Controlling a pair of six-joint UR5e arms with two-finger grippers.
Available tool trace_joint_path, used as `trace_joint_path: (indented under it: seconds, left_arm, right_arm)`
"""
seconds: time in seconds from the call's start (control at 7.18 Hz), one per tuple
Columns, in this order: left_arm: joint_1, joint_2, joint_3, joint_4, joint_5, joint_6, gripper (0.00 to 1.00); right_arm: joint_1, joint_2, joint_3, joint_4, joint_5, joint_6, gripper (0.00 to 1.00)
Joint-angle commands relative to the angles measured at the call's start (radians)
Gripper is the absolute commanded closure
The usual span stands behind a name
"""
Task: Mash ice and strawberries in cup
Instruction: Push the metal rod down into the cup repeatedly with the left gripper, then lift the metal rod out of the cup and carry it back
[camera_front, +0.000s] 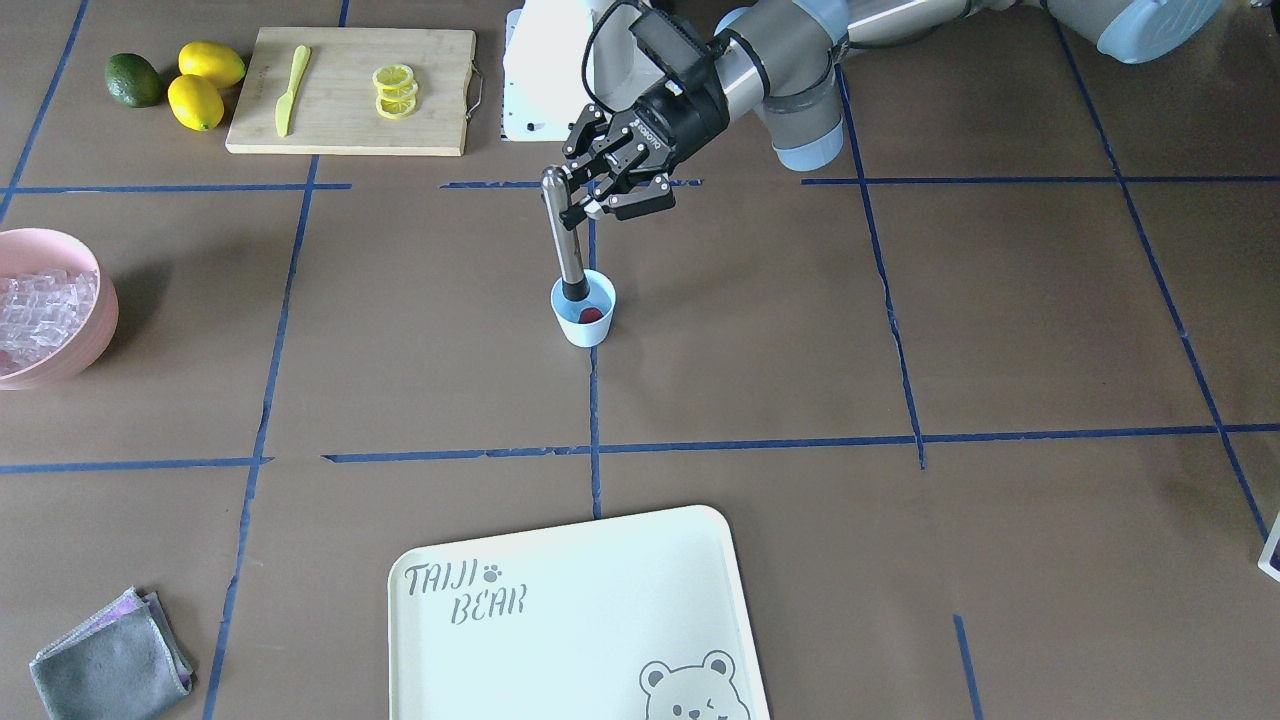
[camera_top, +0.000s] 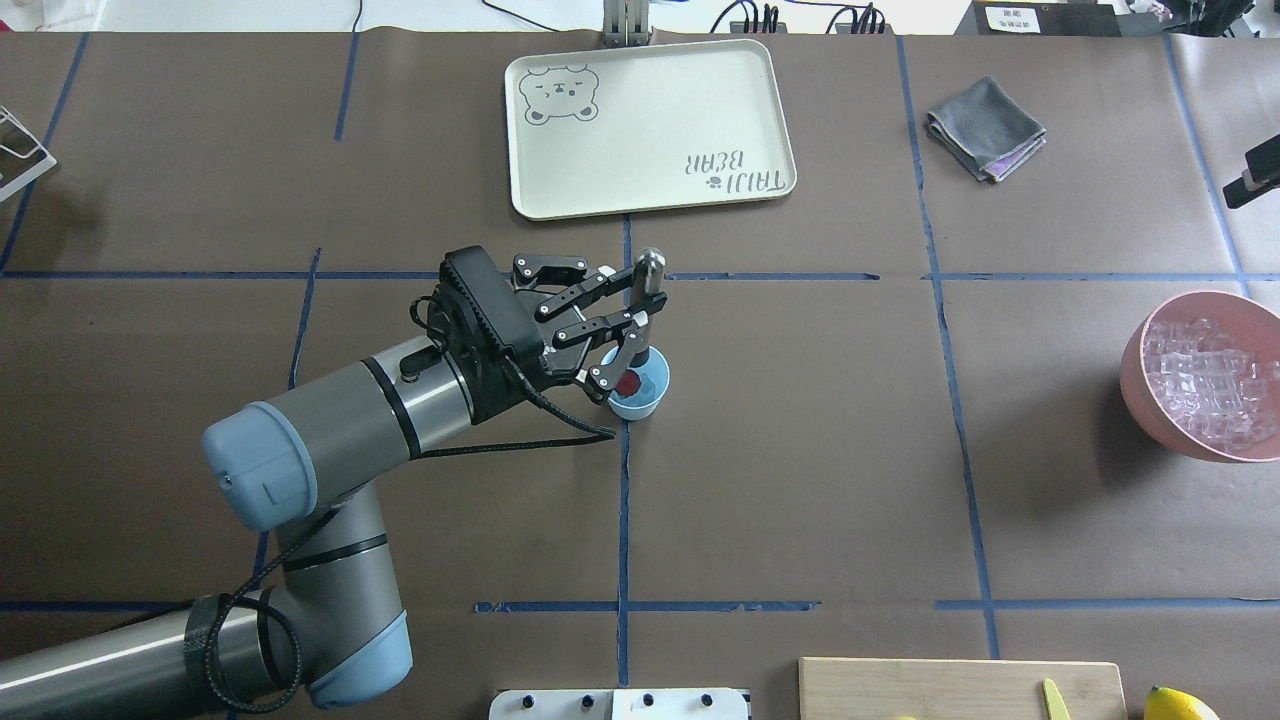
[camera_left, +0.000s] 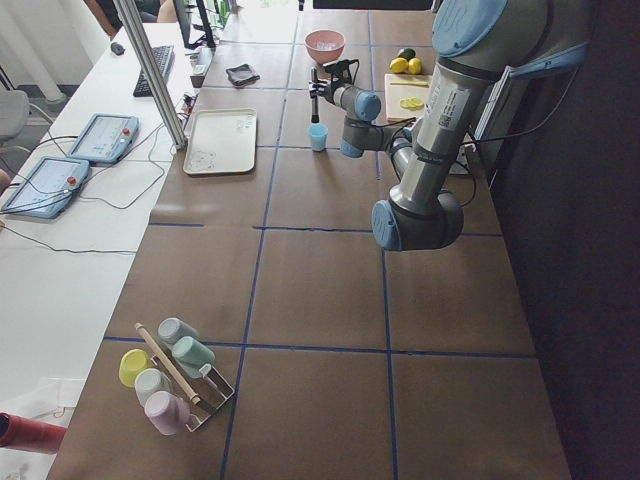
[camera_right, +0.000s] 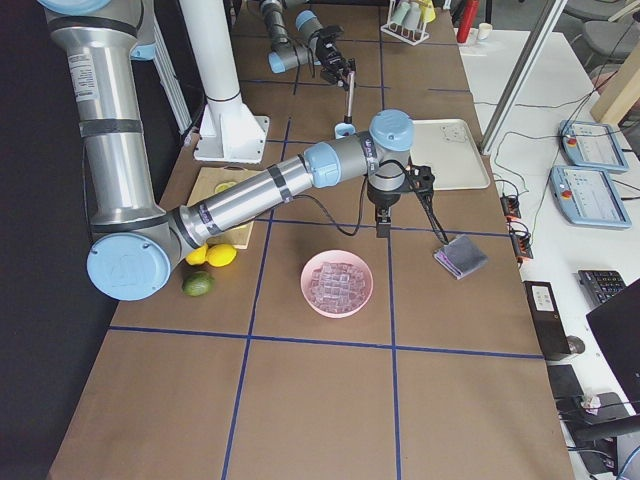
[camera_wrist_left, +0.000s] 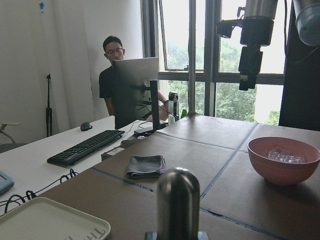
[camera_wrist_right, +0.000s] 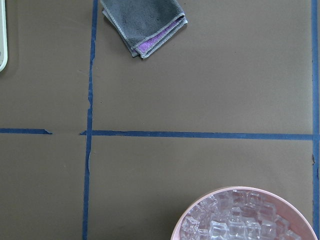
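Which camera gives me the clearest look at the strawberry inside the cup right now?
Exterior front-facing: it looks into the cup, strawberry bare beside the masher. Overhead shows it too, crowded by the left gripper. Side views show only the cup; wrist cameras miss it.

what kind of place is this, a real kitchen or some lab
Most likely a robotics lab staged as a mock kitchen: the table is papered brown and gridded with blue tape, control tablets lie on a side desk, and a person sits behind a monitor nearby.
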Motion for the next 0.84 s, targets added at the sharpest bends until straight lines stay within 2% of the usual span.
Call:
trace_joint_path:
  seconds: [0.0,0.14,0.42,0.56,0.7]
  left_arm:
    - [-0.020,0.034,-0.025,0.038,0.062,-0.004,1.00]
    - [-0.049,0.043,-0.025,0.073,0.062,-0.020,1.00]
    - [-0.142,0.144,-0.029,0.182,0.012,-0.132,1.00]
    - [-0.232,0.210,-0.029,0.246,-0.059,-0.133,1.00]
    - [-0.348,0.248,-0.029,0.326,-0.167,-0.136,1.00]
  right_arm:
    - [0.000,-0.010,0.005,0.002,0.001,0.002,0.00]
    - [0.000,-0.009,0.004,0.002,0.000,0.002,0.00]
    - [0.005,-0.007,0.002,0.004,-0.002,-0.003,0.00]
    - [0.015,-0.009,0.002,0.004,-0.002,-0.006,0.00]
    - [0.021,-0.024,0.005,0.005,-0.002,-0.008,0.00]
